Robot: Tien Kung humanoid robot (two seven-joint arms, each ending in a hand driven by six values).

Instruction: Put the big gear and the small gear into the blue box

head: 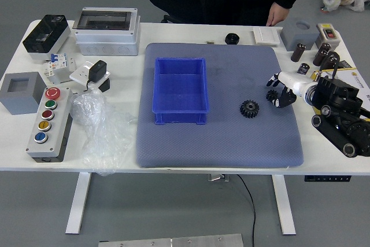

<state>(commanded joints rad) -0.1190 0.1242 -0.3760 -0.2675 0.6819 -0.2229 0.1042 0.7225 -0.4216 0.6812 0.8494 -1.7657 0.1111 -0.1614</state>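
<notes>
Black fingers (284, 99) of the right hand (296, 85) straddle the small gear (272, 95).

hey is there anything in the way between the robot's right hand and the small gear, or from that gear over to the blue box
Nothing visible separates the right hand from the small gear. Toward the blue box, the big gear sits just on the robot's side of the direct line; a low carry might brush it.

Blue box (180, 88); grey-blue mat (225, 143); black gears (249, 109); white bench (126, 137); black-and-white robot hand (287, 88).
</notes>
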